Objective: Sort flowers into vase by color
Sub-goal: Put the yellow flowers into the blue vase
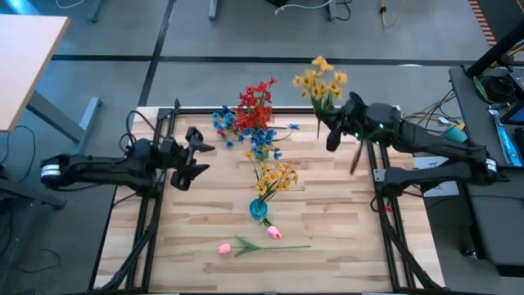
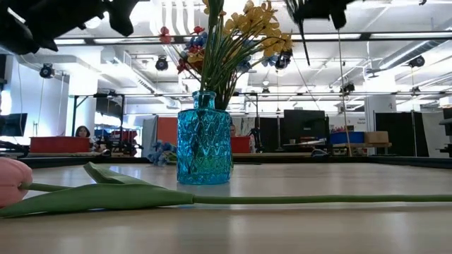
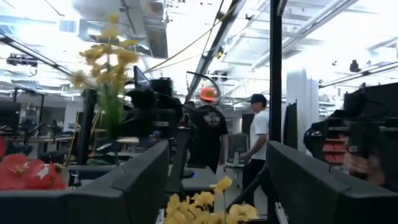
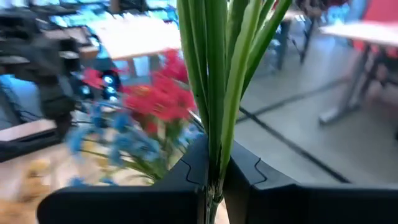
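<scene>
1. So far, going by the high view, the job looks partly done: one blue glass vase point(image 1: 259, 210) stands near the table's middle with a yellow spray point(image 1: 277, 178) in it, and a second vase behind it holds the red and blue flowers.
2. Furthest left, the left gripper point(image 1: 199, 156) hangs above the table's left side with its fingers spread wide and nothing between them; that arm seems to be waiting.
3. Just right of it, blue flowers point(image 1: 242, 127) and red flowers point(image 1: 256, 98) sit bunched together at the far edge of the table point(image 1: 196, 246), unsorted as far as I can judge.
4. Nearer the front edge, one pink tulip lies flat on the table, while another stands in the blue vase; the one lying flat also remains to be placed.
5. Right of centre, the right gripper point(image 1: 334, 131) is raised over the table's far right corner, clamped tight on the green stems point(image 4: 214, 93) of a second yellow bunch point(image 1: 321, 80).
6. That bunch points up and out over the table's far edge; its blossoms are small clustered yellow heads on thin stems, and it is probably bound for the vase that already holds yellow.
</scene>
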Controlling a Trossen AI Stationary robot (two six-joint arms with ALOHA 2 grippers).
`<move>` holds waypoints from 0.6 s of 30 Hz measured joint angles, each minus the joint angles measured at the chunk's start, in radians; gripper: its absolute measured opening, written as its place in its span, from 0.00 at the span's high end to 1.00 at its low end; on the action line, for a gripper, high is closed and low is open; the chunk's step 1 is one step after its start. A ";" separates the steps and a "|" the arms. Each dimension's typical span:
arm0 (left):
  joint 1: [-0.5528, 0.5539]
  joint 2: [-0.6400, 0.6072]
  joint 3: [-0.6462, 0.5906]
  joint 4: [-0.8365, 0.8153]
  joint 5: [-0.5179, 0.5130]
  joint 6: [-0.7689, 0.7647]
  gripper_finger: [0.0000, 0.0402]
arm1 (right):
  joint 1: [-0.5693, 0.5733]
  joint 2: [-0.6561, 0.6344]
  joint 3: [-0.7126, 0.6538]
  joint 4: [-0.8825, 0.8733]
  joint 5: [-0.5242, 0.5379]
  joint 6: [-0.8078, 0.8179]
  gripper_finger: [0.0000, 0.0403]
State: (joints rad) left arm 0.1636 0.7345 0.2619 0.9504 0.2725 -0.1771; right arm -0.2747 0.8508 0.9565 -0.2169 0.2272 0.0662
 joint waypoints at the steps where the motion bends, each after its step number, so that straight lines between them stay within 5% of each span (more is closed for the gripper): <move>1: -0.020 0.000 0.000 0.000 -0.018 0.007 0.37 | 0.037 -0.004 0.000 0.008 0.015 -0.007 0.96; 12: -0.275 0.141 0.204 -0.154 -0.204 0.186 0.37 | 0.436 0.009 0.023 0.144 0.089 -0.117 0.96; 18: -0.347 0.263 0.370 -0.274 -0.226 0.265 0.37 | 0.597 0.061 0.061 0.248 0.089 -0.185 0.96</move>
State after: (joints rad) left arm -0.1834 0.9975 0.6324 0.6769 0.0467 0.0884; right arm 0.3220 0.9119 1.0171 0.0313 0.3163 -0.1189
